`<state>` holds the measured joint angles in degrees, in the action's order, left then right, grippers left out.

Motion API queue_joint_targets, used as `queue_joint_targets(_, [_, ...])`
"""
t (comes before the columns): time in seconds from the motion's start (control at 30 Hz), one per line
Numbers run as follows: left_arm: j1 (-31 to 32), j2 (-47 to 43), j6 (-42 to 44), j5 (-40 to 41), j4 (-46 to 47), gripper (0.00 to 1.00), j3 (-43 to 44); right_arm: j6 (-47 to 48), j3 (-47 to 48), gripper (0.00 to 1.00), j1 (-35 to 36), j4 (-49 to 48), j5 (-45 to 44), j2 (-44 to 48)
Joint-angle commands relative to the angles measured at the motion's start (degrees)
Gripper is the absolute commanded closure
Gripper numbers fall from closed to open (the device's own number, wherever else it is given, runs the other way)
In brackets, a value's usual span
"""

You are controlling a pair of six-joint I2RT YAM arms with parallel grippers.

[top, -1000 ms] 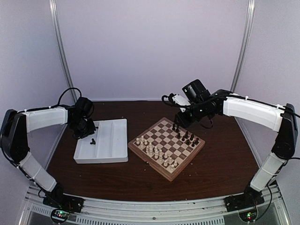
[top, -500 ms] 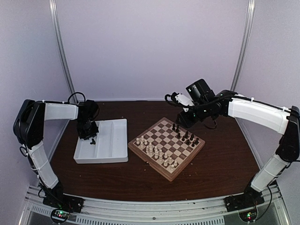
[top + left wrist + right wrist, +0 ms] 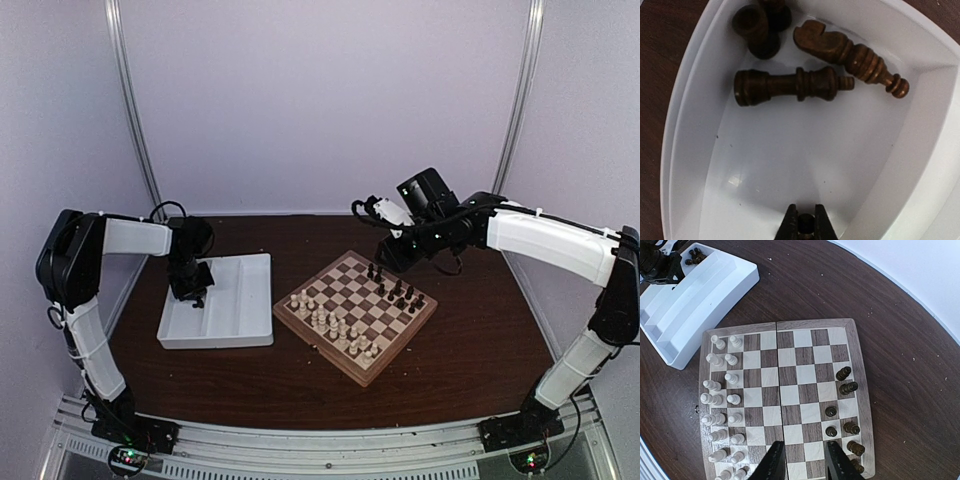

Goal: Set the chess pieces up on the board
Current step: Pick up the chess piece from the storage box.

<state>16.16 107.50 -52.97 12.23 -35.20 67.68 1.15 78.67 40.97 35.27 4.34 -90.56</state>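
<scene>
1. The dark brown counter point(image 3: 470, 360) is carrying the board point(image 3: 355, 290) near its middle, with the board turned corner-on to the arm bases.
2. The right arm point(image 3: 540, 240) is reaching in from the board's right. Its jaws are hovering above the board's far corner. In the right wrist view they are standing apart with nothing between them, and the checkered squares are showing through the gap.
3. The left arm point(image 3: 130, 238) is bending down well to the left of the board, into the part of the tray farthest from the board. Its jaws are pressing shut. A small dark round shape is showing between the tips, and I cannot tell what it is.
4. The white compartment tray point(image 3: 245, 290) is lying close beside the board's left corner.
5. The cream-white pieces point(image 3: 335, 325) are standing in two rows along the board's near-left edge.
6. Some dark chess pieces point(image 3: 398, 292) are standing along the board's far-right edge. Several more point(image 3: 790, 86) are lying on their sides in the tray compartment farthest from the board.
</scene>
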Motion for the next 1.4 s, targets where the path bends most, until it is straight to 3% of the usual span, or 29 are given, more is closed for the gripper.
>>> queue_joint_targets(0.0, [-0.3, -4.0, -0.2, 1.5, 1.8, 0.98, -2.8, -0.5, -0.3, 0.69, 0.0, -1.0, 0.7, 1.2])
queue_joint_targets(0.23, [-0.3, -15.9, 6.9, 3.7, 9.9, 1.00, -10.4, -1.1, -0.7, 0.69, 0.0, -1.7, 2.0, 1.5])
queue_joint_targets(0.43, [-0.3, -25.2, 18.1, -3.4, 21.2, 1.00, -19.6, -3.2, -1.0, 0.69, 0.1, -3.4, 6.4, 1.2])
queue_joint_targets(0.7, [-0.3, -37.2, 23.4, -8.3, 31.0, 1.00, -28.8, -5.5, -2.2, 0.69, 0.7, -6.2, 9.8, 0.4])
queue_joint_targets(0.83, [-0.3, -38.6, 25.1, -18.4, 34.3, 1.00, -29.8, -8.3, -2.6, 0.69, 1.9, -8.9, 13.2, -0.9])
queue_joint_targets(1.13, [-0.3, -41.2, 19.9, -38.2, 47.4, 1.00, -31.6, -14.8, -1.1, 0.69, 9.3, -20.6, 19.4, -7.1])
queue_joint_targets(1.37, [-0.3, -39.9, 9.1, -52.0, 59.2, 1.00, -30.9, -25.3, -1.9, 0.51, 10.6, -35.0, 25.5, -8.8])
